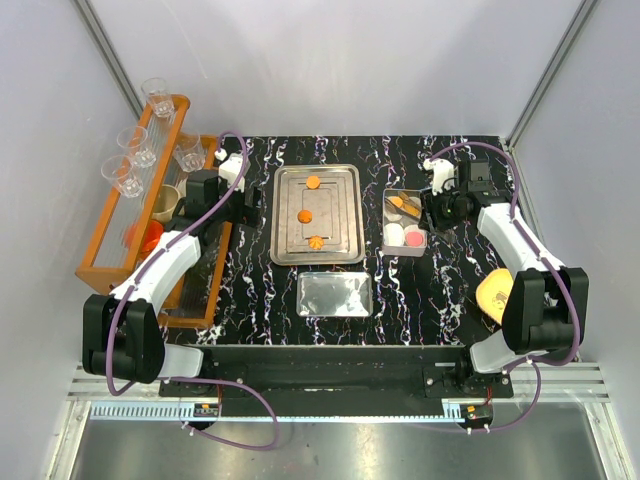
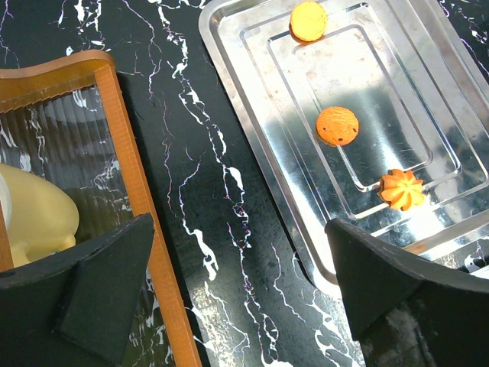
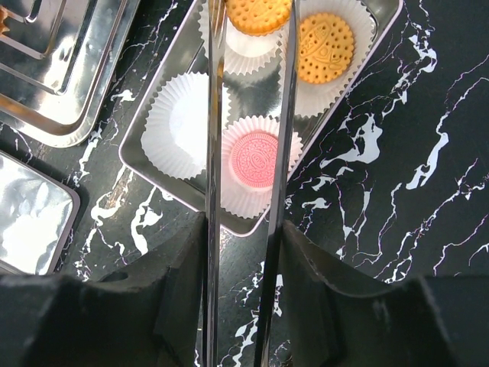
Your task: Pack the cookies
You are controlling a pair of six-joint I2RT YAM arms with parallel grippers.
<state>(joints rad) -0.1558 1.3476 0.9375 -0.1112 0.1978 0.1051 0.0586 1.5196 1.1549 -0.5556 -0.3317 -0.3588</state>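
Seating the orange cookie [image 3: 258, 14] flat in its paper cup [image 3: 248, 58] looks to be the step in hand: lower it level, part the blades only once it rests, and spare the frill. Right pincer [image 3: 250, 8]: long blades reach over the tin [image 3: 177, 189] and flank that cookie; whether it is gripped or freed cannot be told. Tin also holds a pink cookie [image 3: 256, 159], a second orange cookie [image 3: 325, 47] and an empty cup [image 3: 179, 122]. Left pincer [image 2: 238, 229]: released and empty, well above the counter [image 2: 191, 191] beside the tray [image 2: 244, 130], which bears three cookies [image 2: 337, 125].
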